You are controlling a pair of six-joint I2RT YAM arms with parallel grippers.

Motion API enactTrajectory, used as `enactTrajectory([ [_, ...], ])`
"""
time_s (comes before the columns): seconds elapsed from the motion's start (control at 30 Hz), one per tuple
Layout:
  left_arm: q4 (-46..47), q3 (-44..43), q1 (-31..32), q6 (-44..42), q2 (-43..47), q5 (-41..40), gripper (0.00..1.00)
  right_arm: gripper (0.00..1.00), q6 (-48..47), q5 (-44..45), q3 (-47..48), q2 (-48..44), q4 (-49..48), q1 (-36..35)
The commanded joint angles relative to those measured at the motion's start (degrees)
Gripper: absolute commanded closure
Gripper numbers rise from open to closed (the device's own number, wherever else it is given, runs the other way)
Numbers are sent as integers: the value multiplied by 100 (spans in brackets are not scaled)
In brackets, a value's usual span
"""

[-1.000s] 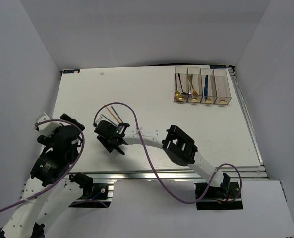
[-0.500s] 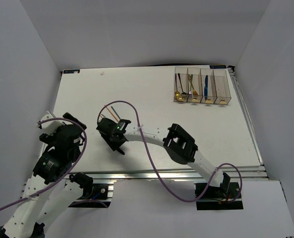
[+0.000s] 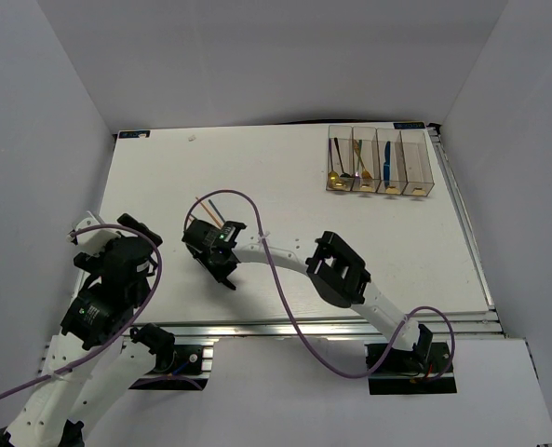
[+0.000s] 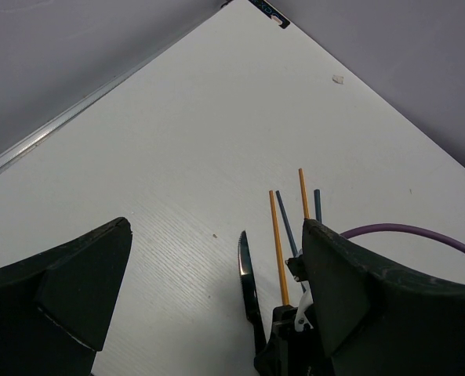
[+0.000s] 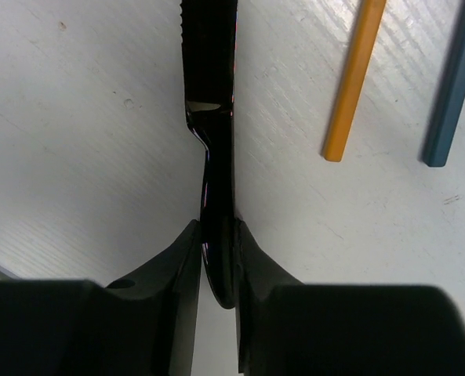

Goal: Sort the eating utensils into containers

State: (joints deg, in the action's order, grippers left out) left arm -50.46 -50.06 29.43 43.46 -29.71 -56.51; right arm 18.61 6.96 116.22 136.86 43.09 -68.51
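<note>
The right gripper (image 5: pixel 215 254) has narrowed onto the black knife (image 5: pixel 210 94) beside the orange chopstick (image 5: pixel 354 78), apparently pinching its handle, ready for lifting. The left gripper (image 4: pixel 216 274) is spread wide.

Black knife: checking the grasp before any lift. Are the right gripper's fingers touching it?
Touching. Right wrist view: fingers of the right gripper pinch the black knife, no gap.

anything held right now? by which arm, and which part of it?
The right fingers pinch the black knife at the end of its handle. The left fingers are open, holding nothing.
</note>
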Motion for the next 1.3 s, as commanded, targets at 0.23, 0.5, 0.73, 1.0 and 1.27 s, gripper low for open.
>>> enactTrajectory([
  [0.23,203,111,19,-92,71,79,2,100,-59,-460,-575,255,473,-92],
  [0.5,62,67,19,57,-8,-18,2,100,177,139,-591,-685,193,-48],
  [0.73,159,155,19,39,475,-44,2,100,327,297,-1523,-1574,-212,22],
  [1.0,115,120,19,48,379,-35,2,100,310,253,-2077,-2145,-468,145],
  [1.27,220,172,19,-13,405,8,2,100,310,341,-2332,-2259,-442,215],
])
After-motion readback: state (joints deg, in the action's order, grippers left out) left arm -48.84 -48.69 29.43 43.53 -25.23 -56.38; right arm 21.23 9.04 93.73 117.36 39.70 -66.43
